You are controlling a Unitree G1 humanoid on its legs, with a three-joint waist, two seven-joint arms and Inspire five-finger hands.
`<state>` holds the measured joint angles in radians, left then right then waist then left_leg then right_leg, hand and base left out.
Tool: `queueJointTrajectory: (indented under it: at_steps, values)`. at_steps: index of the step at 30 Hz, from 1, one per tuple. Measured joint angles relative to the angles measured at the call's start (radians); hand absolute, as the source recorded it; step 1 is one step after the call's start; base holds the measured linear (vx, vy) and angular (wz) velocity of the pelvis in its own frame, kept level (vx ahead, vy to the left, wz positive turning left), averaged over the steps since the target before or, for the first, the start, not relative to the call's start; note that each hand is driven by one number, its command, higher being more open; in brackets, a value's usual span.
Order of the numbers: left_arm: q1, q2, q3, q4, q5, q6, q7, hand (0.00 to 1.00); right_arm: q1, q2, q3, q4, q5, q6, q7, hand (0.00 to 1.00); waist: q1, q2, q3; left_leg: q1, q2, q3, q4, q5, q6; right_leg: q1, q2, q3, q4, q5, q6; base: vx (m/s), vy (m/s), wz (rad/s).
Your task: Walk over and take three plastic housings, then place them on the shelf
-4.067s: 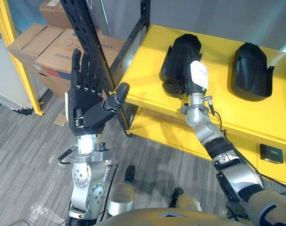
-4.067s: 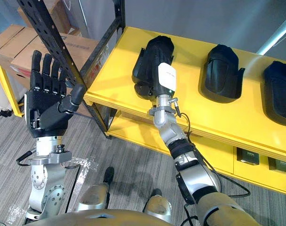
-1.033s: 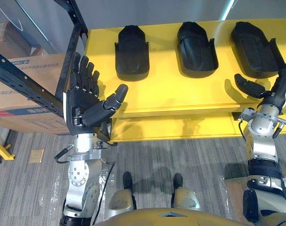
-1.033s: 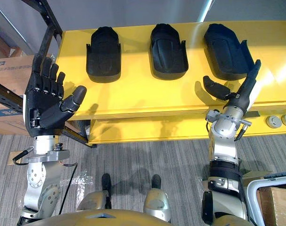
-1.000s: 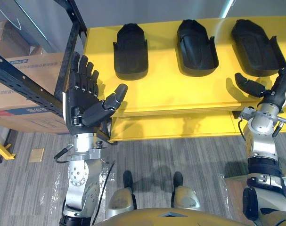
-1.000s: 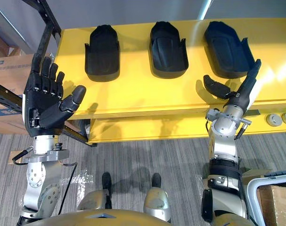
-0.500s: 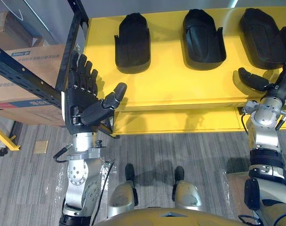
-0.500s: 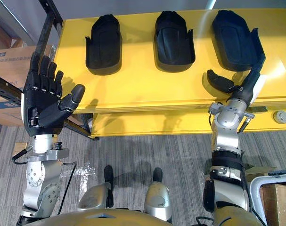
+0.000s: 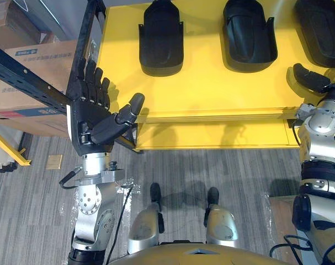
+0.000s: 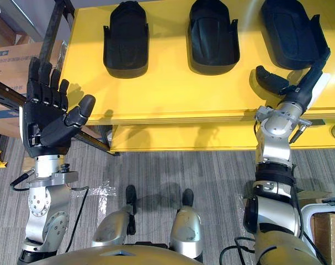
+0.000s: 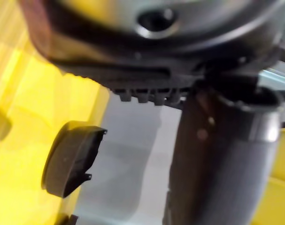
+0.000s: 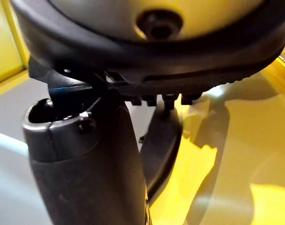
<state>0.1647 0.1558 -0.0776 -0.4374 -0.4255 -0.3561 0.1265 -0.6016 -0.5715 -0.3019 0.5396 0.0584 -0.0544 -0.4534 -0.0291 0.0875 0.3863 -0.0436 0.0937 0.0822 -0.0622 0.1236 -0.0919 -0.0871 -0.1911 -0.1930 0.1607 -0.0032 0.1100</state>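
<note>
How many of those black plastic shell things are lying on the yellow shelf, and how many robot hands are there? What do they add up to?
Black moulded plastic housings: 3 (left housing, middle housing, right housing)
Dark robot hands: 2 (left robot hand, right robot hand)
Total: 5

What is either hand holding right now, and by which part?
Nothing. The left hand is raised, open and empty. The right hand is open, fingers straight by the rightmost housing, not curled round it.

Black housing on yellow shelf, just past the right hand.
</note>
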Motion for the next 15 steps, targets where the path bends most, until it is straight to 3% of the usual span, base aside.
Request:
queueJointTrajectory:
  at_steps: [6, 11, 15]
  values:
    - [0.001, 0.000, -0.001, 0.000, 0.000, 0.000, -0.001, 1.00, 0.008, -0.012, 0.000, -0.017, -0.012, 0.000, -0.016, 1.00, 0.002, 0.011, 0.006, 0.007, 0.000, -0.006, -0.019, 0.013, 0.000, 0.001, 0.000, -0.007, 0.002, 0.000, 0.000, -0.01, 0.001, 0.04]
    - [0.005, -0.001, -0.005, 0.000, 0.000, 0.000, -0.008, 1.00, 0.181, 0.041, -0.012, -0.314, -0.056, -0.001, -0.042, 1.00, 0.000, 0.013, 0.005, 0.019, 0.002, -0.003, -0.021, 0.012, -0.001, 0.012, 0.002, -0.006, 0.000, -0.001, 0.002, 0.00, 0.000, 0.00]
    - [0.034, -0.005, -0.006, -0.001, 0.002, 0.000, -0.023, 1.00, 0.381, 0.168, -0.023, -0.563, -0.160, -0.020, -0.083, 1.00, -0.004, 0.012, 0.001, 0.041, 0.005, 0.001, -0.022, 0.004, -0.003, 0.039, 0.005, -0.008, -0.014, -0.001, 0.002, 0.00, -0.001, -0.02]
